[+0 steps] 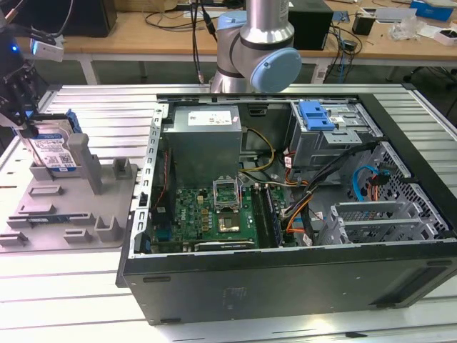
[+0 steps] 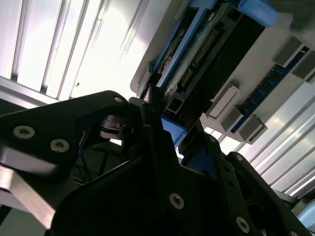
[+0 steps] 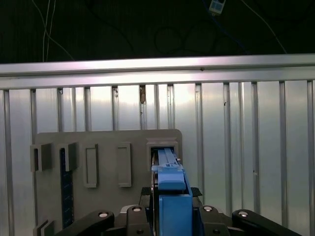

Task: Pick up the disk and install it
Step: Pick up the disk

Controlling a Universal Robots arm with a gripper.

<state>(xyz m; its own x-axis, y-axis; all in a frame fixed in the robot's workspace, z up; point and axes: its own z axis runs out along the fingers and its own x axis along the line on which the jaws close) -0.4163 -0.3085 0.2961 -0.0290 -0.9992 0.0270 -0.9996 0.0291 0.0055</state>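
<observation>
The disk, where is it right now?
The disk stands upright on the grey fixture at the exterior view's left, beside the open computer case.

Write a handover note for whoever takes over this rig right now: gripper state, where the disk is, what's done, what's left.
Gripper: down on the top edge of the disk; whether it is clamped cannot be told.
Disk: upright in the grey fixture at the exterior view's left, beside the open computer case.
Done: the gripper is at the disk.
Left: the disk is not yet out of the fixture and not yet installed in the case.
</observation>
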